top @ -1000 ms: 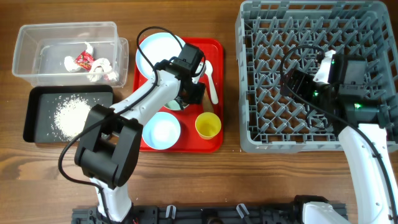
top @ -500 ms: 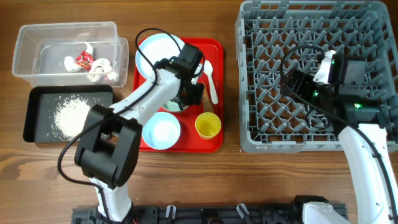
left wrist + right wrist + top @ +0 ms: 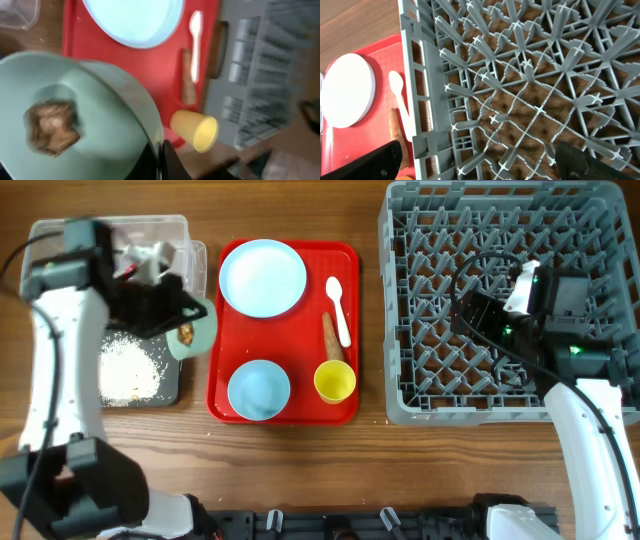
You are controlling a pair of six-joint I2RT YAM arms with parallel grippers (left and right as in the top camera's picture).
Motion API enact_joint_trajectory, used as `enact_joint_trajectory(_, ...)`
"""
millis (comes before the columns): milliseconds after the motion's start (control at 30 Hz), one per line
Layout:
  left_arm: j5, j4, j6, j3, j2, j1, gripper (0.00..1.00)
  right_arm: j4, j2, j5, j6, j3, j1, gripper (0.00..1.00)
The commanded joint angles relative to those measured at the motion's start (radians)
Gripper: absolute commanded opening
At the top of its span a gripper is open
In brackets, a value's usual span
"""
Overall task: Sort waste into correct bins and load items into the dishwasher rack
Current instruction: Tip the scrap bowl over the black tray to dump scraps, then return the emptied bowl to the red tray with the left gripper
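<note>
Left arm [image 3: 60,370]: raised along the far-left side, wrist turned inward.
Left gripper [image 3: 161,160]: jaws clamped on bowl [image 3: 100,150] rim.
Right gripper [image 3: 482,162]: jaws spread wide, pointing downward.

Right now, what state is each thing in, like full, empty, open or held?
Held bowl, tilted, lump inside, left gripper shut on its rim.
Other bowl, upright, empty.
Plate, empty.
Cup, upright, empty.
Tub, lidless, tissue inside.
Black tray, rice inside.
Rack, empty.
Right gripper, open above rack.
</note>
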Motion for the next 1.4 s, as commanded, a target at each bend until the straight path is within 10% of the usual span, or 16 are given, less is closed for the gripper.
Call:
enact_joint_trajectory(0, 0.360, 0.025, 0.300, -0.158, -0.016, 0.273, 0.04, 0.003, 0.010, 0.013, -0.021, 0.014, -0.001, 1.00)
enact_joint_trajectory(333, 0.935, 0.270, 0.228, -0.384, 0.157, 0.716, 0.04, 0.012, 0.010, 0.012, -0.020, 0.014, -0.001, 1.00)
enact_joint_trajectory(600, 0.934, 0.239, 0.093, -0.383, 0.140, 0.689, 0.04, 0.013, 0.010, 0.012, -0.020, 0.014, -0.001, 1.00)
enact_joint_trajectory(733, 0.904, 0.285, 0.096, -0.382, -0.031, 0.441, 0.04, 0.013, 0.010, 0.008, -0.017, 0.014, -0.001, 0.99)
enact_joint_trajectory(833, 0.585, 0.388, -0.008, -0.382, -0.095, 0.211, 0.04, 0.009, 0.010, 0.008, -0.018, 0.014, -0.001, 1.00)
enact_joint_trajectory(1033, -0.716, 0.509, -0.369, -0.382, -0.080, -0.465, 0.04, 0.009, 0.010, 0.008, -0.018, 0.014, -0.001, 1.00)
enact_joint_trajectory(1367, -0.776, 0.562, -0.372, -0.382, 0.053, -0.644, 0.13, 0.002, 0.010, 0.009, -0.018, 0.013, -0.001, 1.00)
